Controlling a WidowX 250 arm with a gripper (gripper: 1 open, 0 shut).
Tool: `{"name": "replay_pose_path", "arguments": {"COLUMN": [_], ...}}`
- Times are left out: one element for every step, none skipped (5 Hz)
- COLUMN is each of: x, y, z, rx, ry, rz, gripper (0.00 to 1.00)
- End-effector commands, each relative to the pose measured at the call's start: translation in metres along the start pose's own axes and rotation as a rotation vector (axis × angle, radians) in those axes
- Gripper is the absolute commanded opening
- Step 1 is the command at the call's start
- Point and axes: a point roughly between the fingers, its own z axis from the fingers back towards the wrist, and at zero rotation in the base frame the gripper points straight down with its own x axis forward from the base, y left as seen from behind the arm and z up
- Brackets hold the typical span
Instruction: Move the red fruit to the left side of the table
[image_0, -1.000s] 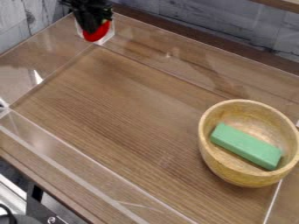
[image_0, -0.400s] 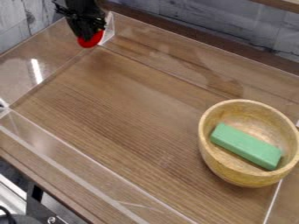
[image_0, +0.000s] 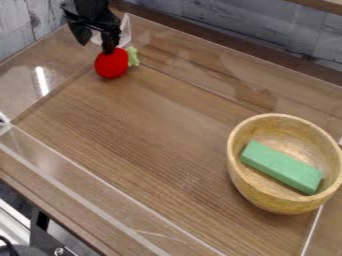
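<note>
The red fruit (image_0: 112, 63), small and round with a light green leafy bit on its right side, lies on the brown wood-grain table (image_0: 160, 130) near the far left corner. My gripper (image_0: 94, 36) hangs just above and slightly behind it, dark fingers spread apart, nothing between them. The fruit rests free on the tabletop, just below the fingertips.
A tan round bowl (image_0: 254, 135) at the right front holds a green rectangular block (image_0: 282, 166). Low clear acrylic walls (image_0: 40, 80) edge the table, with one running close to the left of the fruit.
The gripper carried the fruit a little left and down, then opened. The fruit dropped out of the fingers and now lies on the table.
</note>
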Motion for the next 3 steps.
{"name": "replay_pose_path", "arguments": {"x": [0.013,0.012,0.012], "y": [0.003,-0.004,-0.008], "z": [0.006,-0.002,-0.009], "rx": [0.032,0.034,0.037], "ry": [-0.043,-0.034,-0.027], "rz": [-0.001,-0.004,-0.003], "gripper": [1.0,1.0,1.0]}}
